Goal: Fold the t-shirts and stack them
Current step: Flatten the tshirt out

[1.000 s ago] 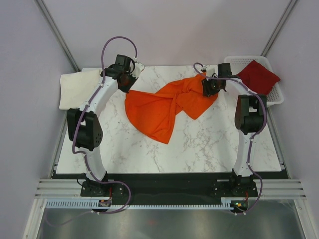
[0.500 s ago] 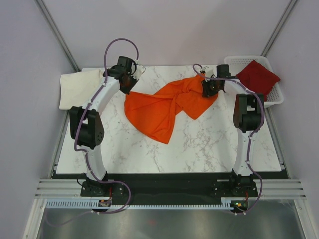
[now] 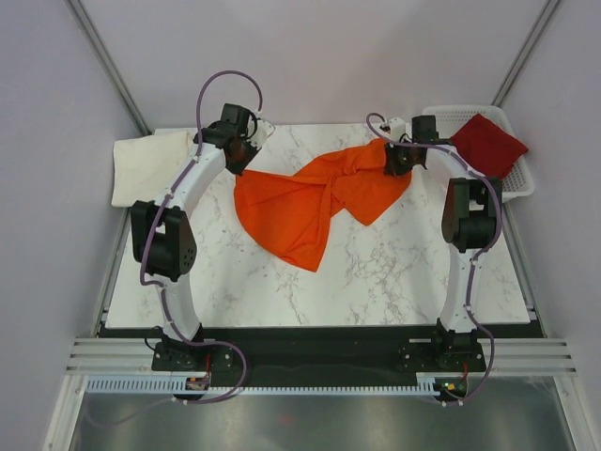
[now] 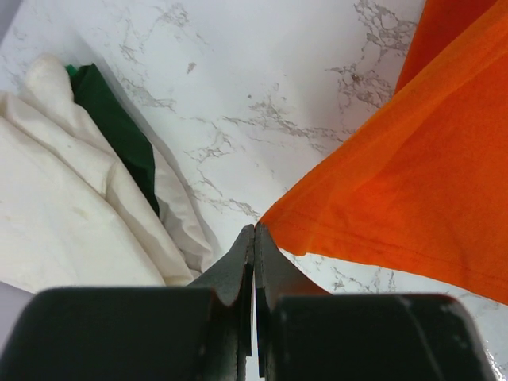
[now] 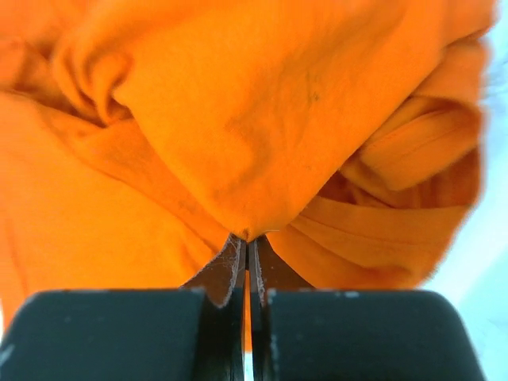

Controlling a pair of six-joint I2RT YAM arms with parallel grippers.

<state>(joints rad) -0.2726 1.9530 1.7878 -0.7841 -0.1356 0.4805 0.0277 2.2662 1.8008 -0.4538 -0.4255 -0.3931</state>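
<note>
One shirt in play: the orange t-shirt [image 3: 300,202] lies twisted across the back middle of the bench [image 3: 376,272]. The cream-white t-shirt [image 3: 146,167] is folded flat at the back-left edge and the dark red t-shirt [image 3: 486,141] sits in the lattice basket [image 3: 515,188] off the back-right corner, so I judge this the spreading step. My right gripper [image 5: 248,240] is pinched closed with orange cloth between its fingers. My left gripper [image 4: 254,228] is squeezed closed too, a shirt corner touching its tips, though I can't tell if it's caught; next I'd secure both corners, then draw them apart to untwist.
</note>
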